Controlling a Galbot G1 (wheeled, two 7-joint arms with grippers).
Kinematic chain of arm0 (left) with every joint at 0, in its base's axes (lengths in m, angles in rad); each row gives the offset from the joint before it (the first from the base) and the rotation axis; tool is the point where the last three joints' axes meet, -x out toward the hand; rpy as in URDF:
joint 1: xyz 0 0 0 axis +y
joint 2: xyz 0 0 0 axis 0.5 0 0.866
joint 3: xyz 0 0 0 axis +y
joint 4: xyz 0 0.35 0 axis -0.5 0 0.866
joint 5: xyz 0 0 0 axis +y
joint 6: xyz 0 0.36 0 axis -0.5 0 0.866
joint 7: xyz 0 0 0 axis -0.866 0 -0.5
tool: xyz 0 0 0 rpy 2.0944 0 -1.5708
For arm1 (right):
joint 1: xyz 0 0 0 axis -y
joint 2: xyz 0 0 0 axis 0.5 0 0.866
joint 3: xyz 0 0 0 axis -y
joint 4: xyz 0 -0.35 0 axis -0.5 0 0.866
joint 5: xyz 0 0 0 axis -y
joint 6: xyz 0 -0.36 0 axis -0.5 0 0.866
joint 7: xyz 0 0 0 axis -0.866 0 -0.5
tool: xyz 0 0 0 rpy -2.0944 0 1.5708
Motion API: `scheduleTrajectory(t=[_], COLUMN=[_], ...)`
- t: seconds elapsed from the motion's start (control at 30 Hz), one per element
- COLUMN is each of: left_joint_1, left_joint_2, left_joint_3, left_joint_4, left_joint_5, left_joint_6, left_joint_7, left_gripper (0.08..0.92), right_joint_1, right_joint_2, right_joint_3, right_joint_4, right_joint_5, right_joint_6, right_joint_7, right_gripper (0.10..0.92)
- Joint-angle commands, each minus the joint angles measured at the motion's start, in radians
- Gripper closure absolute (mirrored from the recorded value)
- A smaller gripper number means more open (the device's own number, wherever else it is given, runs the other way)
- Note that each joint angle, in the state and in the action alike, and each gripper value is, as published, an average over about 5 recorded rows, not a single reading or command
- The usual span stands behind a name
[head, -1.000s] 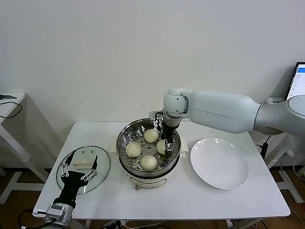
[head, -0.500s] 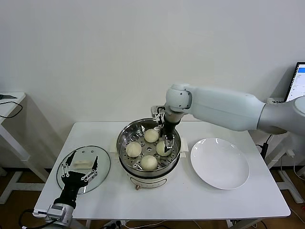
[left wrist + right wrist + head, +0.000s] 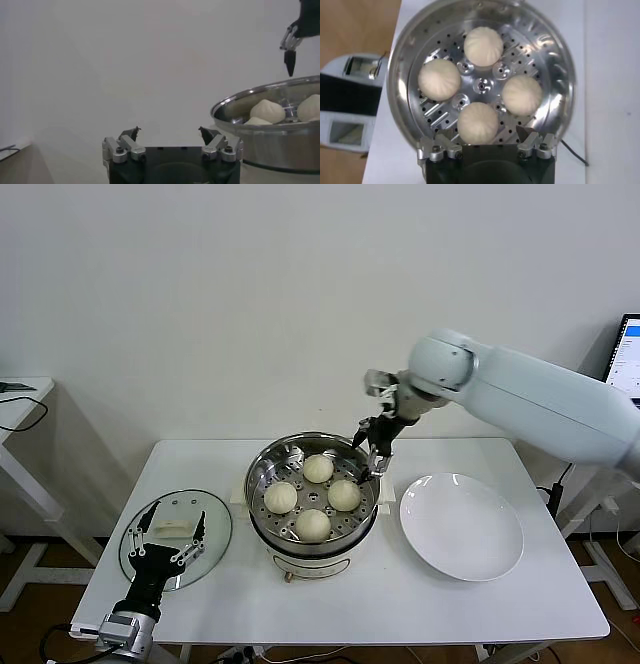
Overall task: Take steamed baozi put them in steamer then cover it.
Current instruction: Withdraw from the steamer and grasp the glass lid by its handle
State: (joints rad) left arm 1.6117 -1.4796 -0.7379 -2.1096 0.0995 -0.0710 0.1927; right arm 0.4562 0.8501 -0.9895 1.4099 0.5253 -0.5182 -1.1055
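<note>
The steamer (image 3: 262,466) stands mid-table with several steamed baozi (image 3: 318,468) on its perforated tray. My right gripper (image 3: 376,452) hangs open and empty just above the steamer's back right rim. Its wrist view looks straight down on the steamer (image 3: 560,55) and the baozi (image 3: 483,46), with my right gripper (image 3: 484,132) holding nothing. The cover (image 3: 212,544), a glass lid with a white handle (image 3: 176,522), lies flat at the front left. High above the table my left gripper (image 3: 167,526) stays open and empty. The left wrist view shows my left gripper (image 3: 169,131) and the steamer (image 3: 270,145).
An empty white plate (image 3: 461,526) lies right of the steamer. A monitor (image 3: 625,354) stands beyond the table's right end and a side table (image 3: 20,399) to the far left. The table's front edge runs close to the left arm.
My right gripper opened and left a baozi on the tray. It then rose out of the steamer and moved back and right. The left arm stayed still.
</note>
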Motion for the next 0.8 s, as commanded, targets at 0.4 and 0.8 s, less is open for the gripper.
scheduleTrajectory(t=[0.4, 0.8], left_joint_1=[-0.037, -0.046], left_joint_2=[-0.027, -0.009], left_joint_3=[-0.017, -0.022], left_joint_4=[-0.007, 0.022], left_joint_5=[-0.021, -0.040], left_joint_6=[0.015, -0.030], left_joint_7=[-0.042, -0.028], left_gripper=[0.177, 0.177], right_joint_1=[-1.236, -1.826], right_joint_2=[-0.318, 0.110], right_joint_3=[1.191, 1.561], right_joint_4=[0.384, 0.549], right_joint_5=[0.228, -0.008], right_joint_6=[0.546, 0.743], right_joint_7=[0.911, 1.158], right_gripper=[0.203, 0.203])
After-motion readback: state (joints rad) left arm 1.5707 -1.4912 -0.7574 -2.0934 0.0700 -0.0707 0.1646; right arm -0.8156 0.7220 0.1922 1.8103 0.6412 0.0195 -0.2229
